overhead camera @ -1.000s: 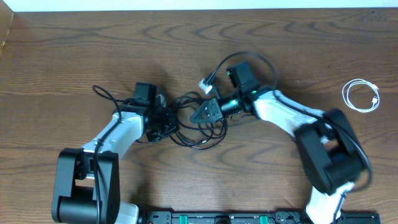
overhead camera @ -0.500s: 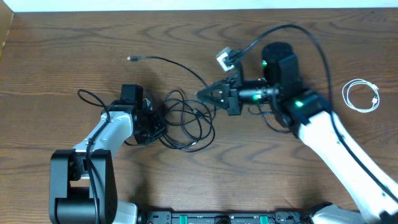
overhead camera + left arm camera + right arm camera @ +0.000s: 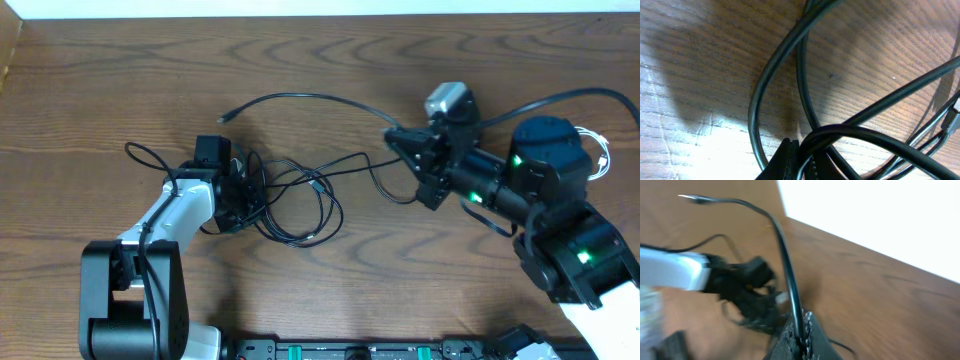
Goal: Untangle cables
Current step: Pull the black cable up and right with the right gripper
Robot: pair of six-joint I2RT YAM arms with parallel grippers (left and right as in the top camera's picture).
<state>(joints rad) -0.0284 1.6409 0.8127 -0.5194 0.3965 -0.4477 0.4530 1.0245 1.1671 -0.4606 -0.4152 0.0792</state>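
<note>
1. I see the left gripper (image 3: 246, 190) low over the wooden table (image 3: 90, 70), left of centre in the overhead view. Its jaws are clamped on a strand of the tangled black cables (image 3: 300, 205).
2. In the left wrist view, the fingertips (image 3: 790, 155) pinch one loop where several strands cross.
3. The right gripper (image 3: 396, 138), right of centre, has its jaws closed on a single black cable (image 3: 300, 97). This cable arcs away to a plug end (image 3: 225, 117) at upper left.
4. The white cable (image 3: 604, 152) lies at the right edge, partly hidden behind the right arm (image 3: 560, 200).
</note>
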